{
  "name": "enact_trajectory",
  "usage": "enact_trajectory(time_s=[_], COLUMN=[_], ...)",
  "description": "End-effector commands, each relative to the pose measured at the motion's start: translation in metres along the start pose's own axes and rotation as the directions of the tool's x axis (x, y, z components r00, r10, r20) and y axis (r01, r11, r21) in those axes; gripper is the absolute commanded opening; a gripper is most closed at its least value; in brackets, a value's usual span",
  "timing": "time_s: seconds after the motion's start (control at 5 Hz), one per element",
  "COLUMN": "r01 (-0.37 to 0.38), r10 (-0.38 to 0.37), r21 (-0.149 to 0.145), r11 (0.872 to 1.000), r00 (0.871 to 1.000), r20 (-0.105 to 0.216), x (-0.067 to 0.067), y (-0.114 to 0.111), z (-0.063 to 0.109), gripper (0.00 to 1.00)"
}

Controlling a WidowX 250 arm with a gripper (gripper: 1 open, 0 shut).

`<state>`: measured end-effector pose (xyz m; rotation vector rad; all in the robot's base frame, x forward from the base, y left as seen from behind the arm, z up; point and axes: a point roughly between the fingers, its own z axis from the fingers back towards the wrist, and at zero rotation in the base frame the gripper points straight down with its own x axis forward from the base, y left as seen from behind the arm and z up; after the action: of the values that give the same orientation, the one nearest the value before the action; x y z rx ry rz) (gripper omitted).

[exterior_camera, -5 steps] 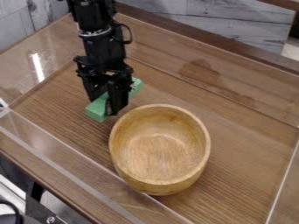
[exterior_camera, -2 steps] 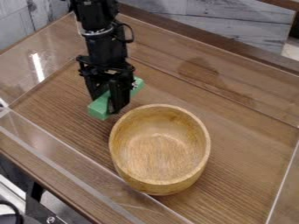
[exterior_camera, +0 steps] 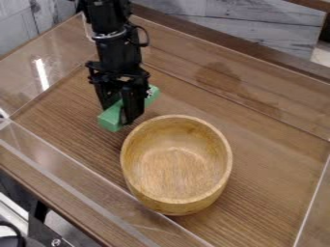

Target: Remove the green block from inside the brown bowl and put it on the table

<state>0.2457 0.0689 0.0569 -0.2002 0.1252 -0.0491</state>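
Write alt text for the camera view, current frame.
A black gripper points down, shut on a green block at the table surface, just left of an empty brown wooden bowl. Clear acrylic walls edge the wood-grain tabletop.

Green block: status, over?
Claw shut on block, down at the table. Block outside the bowl, which is empty. Nothing in the way.

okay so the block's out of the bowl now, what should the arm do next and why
Probably open the pincer and let go. It is shut on the green block, which is already down at the table beside the bowl, and the bowl is empty. After releasing, lift straight up so the block isn't nudged.
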Motion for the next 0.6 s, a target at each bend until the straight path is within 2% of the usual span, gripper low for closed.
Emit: enact_trajectory(time_s=[0.0, 0.4], r01=[-0.002, -0.004], r10=[0.001, 0.004], r21=[0.015, 0.008], r11=[1.0, 1.0], r00=[0.999, 0.999], r20=[0.045, 0.035], x=[0.0083, 0.0103], y=[0.004, 0.0055], z=[0.0135, 0.0127], gripper=[0.0, 0.0])
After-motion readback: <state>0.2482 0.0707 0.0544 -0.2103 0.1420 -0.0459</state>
